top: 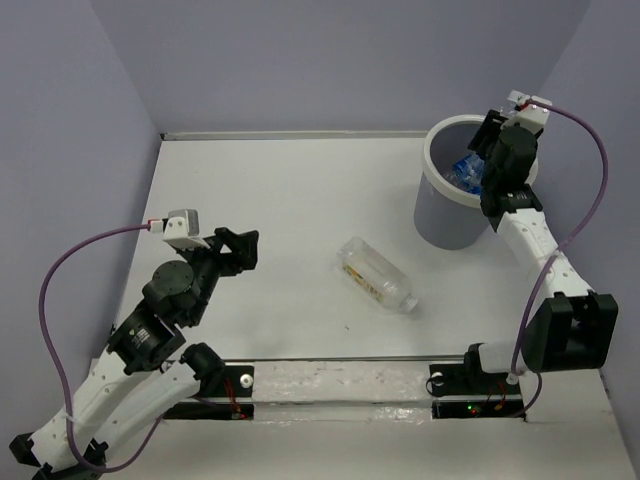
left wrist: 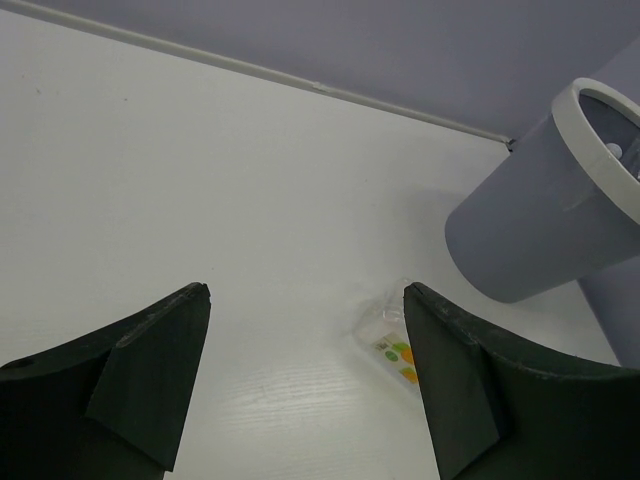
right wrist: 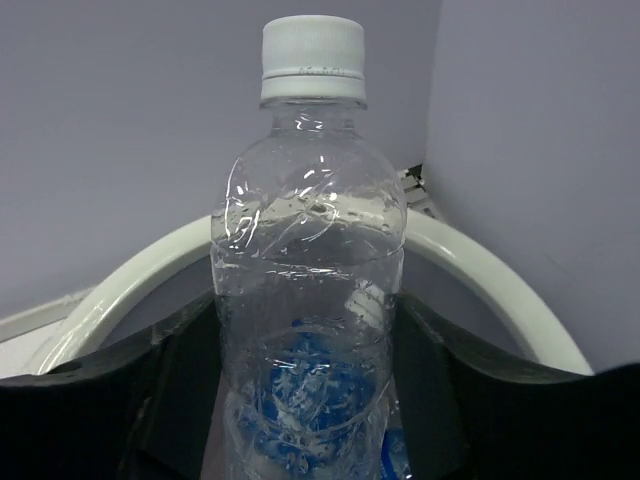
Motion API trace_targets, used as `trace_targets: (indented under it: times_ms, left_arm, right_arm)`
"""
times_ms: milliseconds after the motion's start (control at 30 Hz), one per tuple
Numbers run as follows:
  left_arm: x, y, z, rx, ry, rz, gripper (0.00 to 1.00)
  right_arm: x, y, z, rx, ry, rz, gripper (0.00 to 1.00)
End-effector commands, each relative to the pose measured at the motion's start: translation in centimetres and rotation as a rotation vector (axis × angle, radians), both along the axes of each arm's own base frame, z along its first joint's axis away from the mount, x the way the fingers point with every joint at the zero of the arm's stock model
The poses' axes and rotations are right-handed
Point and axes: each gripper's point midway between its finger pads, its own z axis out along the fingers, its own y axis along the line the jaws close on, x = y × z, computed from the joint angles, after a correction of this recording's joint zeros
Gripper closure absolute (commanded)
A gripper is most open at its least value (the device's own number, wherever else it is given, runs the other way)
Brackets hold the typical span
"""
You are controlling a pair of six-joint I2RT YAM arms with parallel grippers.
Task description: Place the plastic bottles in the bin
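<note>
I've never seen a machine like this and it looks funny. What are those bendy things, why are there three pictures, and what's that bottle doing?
The bendy things are two robot arms fixed to the near edge of a white table. Each ends in a gripper, a hand with two fingers. One picture comes from a camera high above. The other two come from small cameras on the arms' wrists, so you see the dark fingers up close.

The right gripper has its fingers around a clear bottle with a white cap, holding it over the round grey bin. Something blue already shows inside the bin.

The left gripper is open and holds nothing. Ahead of it, another bottle with a pale label lies on its side on the table.
</note>
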Motion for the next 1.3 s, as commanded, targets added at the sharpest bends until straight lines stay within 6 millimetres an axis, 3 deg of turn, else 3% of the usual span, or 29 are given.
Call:
trace_targets:
  times_ms: [0,100,300,367,467,567,600,633,733,767,800,833,967,1133,1267]
  left_arm:
    - [0.3,-0.3,0.7,0.001,-0.036,-0.019,0.12]
    - [0.5,-0.4,0.6,0.002,-0.034,-0.023,0.12]
    - [0.9,-0.1,0.5,0.005,-0.036,-0.014,0.12]
    - [1.0,0.0,0.5,0.005,-0.038,-0.011,0.12]
    - [1.3,0.1,0.4,0.007,-0.035,-0.005,0.12]
    - [1.7,0.2,0.2,0.015,-0.027,0.003,0.12]
    - [1.8,0.3,0.1,0.015,-0.024,0.004,0.12]
    - [1.9,0.3,0.1,0.017,-0.023,0.006,0.12]
    - [2.1,0.4,0.0,0.021,-0.018,0.01,0.12]
    - [2.3,0.5,0.0,0.021,-0.018,0.018,0.12]
    - [2.4,0.6,-0.2,0.023,-0.014,0.019,0.12]
    - [2.4,0.7,-0.2,0.024,-0.015,0.025,0.12]
    - [2.6,0.7,-0.4,0.029,-0.006,0.028,0.12]
    - [2.8,0.7,-0.5,0.03,-0.004,0.025,0.12]
    - [2.8,0.6,-0.5,0.029,-0.005,0.019,0.12]
  right_arm:
    - [-1.8,0.7,5.4,0.026,-0.2,0.041,0.28]
    - [-2.9,1.2,6.5,0.038,-0.216,0.073,0.16]
    - [-5.5,3.1,7.6,0.102,-0.242,0.178,0.15]
    - [-6.2,4.1,7.0,0.129,-0.214,0.235,0.17]
    - [-7.5,8.9,5.5,0.175,-0.15,0.468,0.22]
    - [-9.8,16.5,3.2,0.167,-0.037,0.772,0.25]
    - [-10.5,18.4,1.9,0.151,0.022,0.828,0.26]
    - [-12.5,22.8,0.2,0.141,0.101,0.956,0.26]
    - [-15.6,28.6,-3.3,0.05,0.238,1.109,0.23]
    - [-17.5,31.4,-5.8,0.01,0.326,1.177,0.16]
    - [-17.6,31.8,-7.4,-0.031,0.372,1.163,0.11]
    - [-17.6,31.9,-10.4,-0.055,0.466,1.147,0.0]
    - [-16.8,30.4,-16.2,-0.119,0.622,1.042,0.0]
    - [-16.9,28.5,-20.1,-0.179,0.755,0.956,0.0]
    - [-17.6,28.6,-22.3,-0.186,0.832,0.978,0.0]
